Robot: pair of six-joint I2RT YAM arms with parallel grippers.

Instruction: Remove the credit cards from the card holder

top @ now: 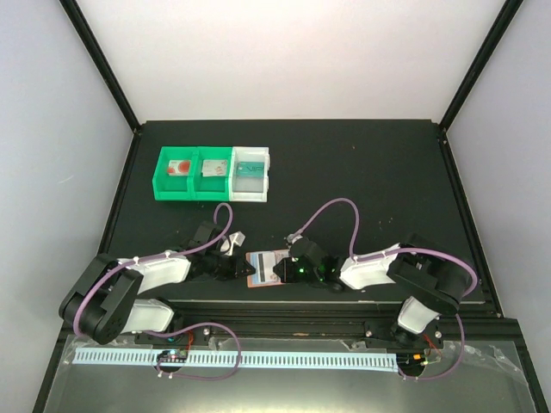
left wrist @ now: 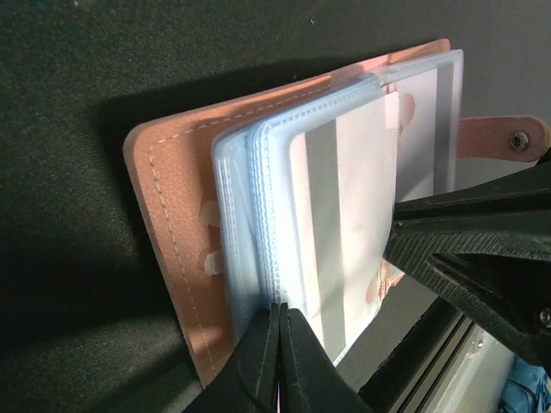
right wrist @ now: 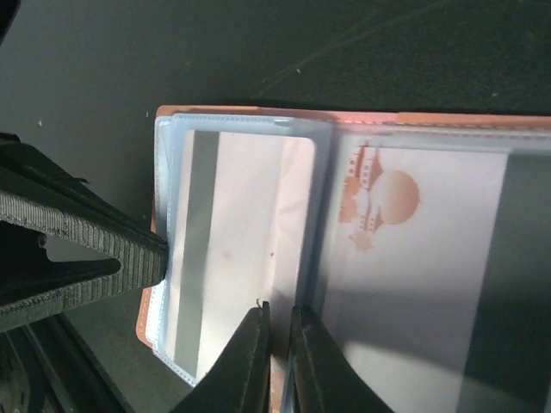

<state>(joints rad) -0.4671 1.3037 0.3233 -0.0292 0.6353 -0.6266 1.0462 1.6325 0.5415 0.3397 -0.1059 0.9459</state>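
Observation:
The salmon-pink card holder [top: 265,267] lies open at the near table edge between both grippers. Its light-blue sleeves [left wrist: 258,215] fan up from the pink cover [left wrist: 172,215], and the side tab [left wrist: 504,138] points away. A white credit card [right wrist: 232,241] with a grey stripe sits in the top sleeve. Another credit card [right wrist: 413,258], with an orange picture, lies in the sleeve beside it. My left gripper [left wrist: 282,310] is shut on the edge of the sleeves. My right gripper [right wrist: 279,311] is closed to a narrow slit on the striped card's edge.
Two green bins [top: 191,182] and a white bin [top: 250,185] stand in a row at the back left. One green bin holds a white card with a red disc [top: 180,167]. The white bin holds a teal card [top: 250,168]. The table's front rail [top: 284,301] runs just below the holder.

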